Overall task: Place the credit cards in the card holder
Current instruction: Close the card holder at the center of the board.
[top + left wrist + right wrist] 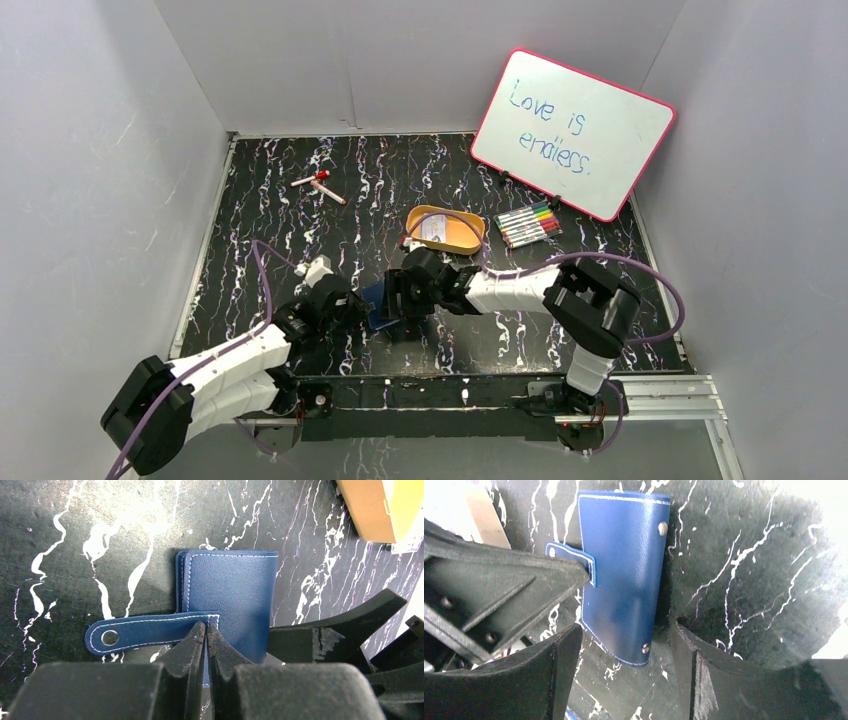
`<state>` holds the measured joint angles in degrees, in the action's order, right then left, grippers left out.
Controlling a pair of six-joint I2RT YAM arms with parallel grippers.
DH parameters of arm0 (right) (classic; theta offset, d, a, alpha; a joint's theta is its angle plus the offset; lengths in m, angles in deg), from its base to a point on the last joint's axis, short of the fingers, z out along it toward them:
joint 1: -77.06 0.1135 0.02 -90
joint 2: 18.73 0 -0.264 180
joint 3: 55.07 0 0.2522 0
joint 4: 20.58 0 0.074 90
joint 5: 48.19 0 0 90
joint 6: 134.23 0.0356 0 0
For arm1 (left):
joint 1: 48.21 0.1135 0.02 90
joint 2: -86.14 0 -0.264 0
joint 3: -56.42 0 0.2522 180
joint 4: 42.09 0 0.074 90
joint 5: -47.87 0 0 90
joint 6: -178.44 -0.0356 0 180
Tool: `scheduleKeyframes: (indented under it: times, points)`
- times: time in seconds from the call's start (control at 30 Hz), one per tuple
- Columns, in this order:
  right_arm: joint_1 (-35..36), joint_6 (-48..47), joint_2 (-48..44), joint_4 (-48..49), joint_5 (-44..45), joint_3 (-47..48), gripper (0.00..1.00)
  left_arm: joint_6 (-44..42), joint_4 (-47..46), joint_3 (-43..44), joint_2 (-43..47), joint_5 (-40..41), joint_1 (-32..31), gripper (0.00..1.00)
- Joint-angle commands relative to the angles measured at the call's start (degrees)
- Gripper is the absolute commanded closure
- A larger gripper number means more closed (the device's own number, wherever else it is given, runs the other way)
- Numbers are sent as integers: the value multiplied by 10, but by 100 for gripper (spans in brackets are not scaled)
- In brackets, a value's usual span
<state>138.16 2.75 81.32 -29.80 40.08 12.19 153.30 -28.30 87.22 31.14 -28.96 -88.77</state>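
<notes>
Card holder lies flat, left pincer clenching its tab, right pincer released astride it.

The whiteboard bears handwritten blue words: "Love is endless." The card in the orange tray carries print too small to read.

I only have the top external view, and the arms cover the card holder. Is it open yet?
Observer: No. The left wrist view shows the card holder lying flat, folded shut.
Operator: What has the left gripper got?
Observer: The left gripper is pinched shut on the strap tab, which is unsnapped and stretched sideways.
Operator: And the right?
Observer: The right gripper is open, one finger on each side of the holder's end, not gripping.
</notes>
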Motion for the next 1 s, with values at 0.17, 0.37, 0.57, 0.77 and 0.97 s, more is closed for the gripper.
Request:
scheduleKeyframes:
  times: [0.17,0.37,0.57,0.77,0.97]
  points:
    - [-34,50,-47,139,-97,-95,24,9,3,-52,10,10,10,98]
    - [-54,80,-32,233,-153,-129,26,11,3,-63,3,6,12,99]
    - [-71,107,-8,325,-189,-160,28,13,-16,-72,3,4,15,99]
    - [-84,114,16,361,-188,-166,29,16,-21,-78,1,-1,18,99]
    - [-91,108,33,369,-161,-158,30,14,-19,-81,2,-3,20,99]
